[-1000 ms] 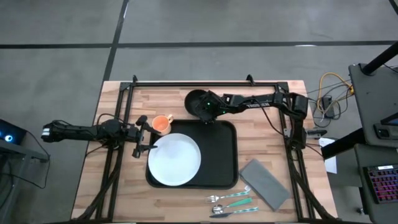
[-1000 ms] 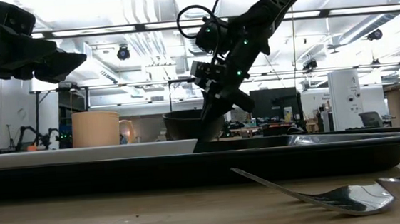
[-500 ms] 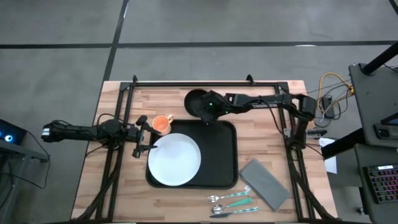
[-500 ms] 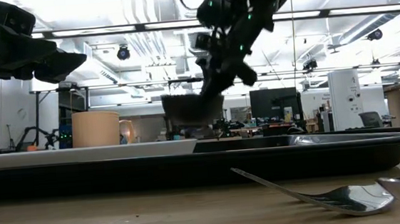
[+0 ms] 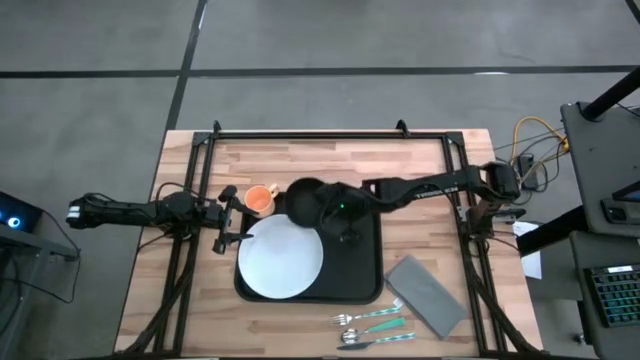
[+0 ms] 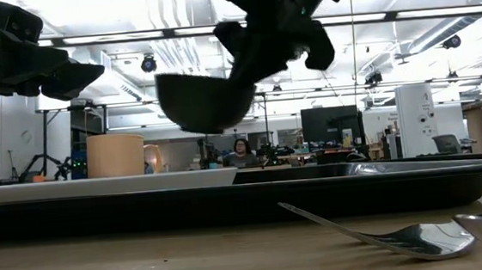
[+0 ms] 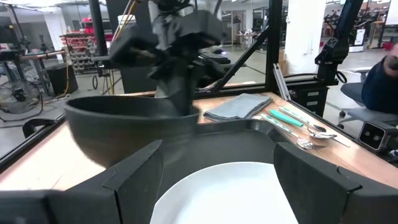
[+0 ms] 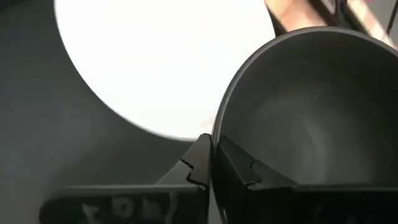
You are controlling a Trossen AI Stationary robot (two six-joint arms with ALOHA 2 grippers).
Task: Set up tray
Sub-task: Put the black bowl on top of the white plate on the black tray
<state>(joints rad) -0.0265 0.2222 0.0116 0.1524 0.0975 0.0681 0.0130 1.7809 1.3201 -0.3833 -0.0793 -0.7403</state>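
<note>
A black bowl hangs in the air over the far left part of the black tray, with my right gripper shut on its rim. Below it a white plate lies flat in the tray. An orange cup stands in the tray's far left corner. My left gripper waits open at the tray's left edge, pointing level toward the plate and touching nothing. My right gripper pinches the bowl's rim on the side toward the table's right, one finger inside the bowl and one outside. The fingers slant down from the right. The bowl is lifted clear, mouth up and slightly tilted, above the tray.
A folded grey napkin lies on the table to the right of the tray's near corner. Teal-handled cutlery lies near the front edge. A black frame rail runs along the table's far side.
My right gripper has lifted the bowl off the table beyond the tray's far edge. It has carried the bowl up and toward the near edge and a little left, over the tray, rolling somewhat on the way. The bowl now hangs clear.
</note>
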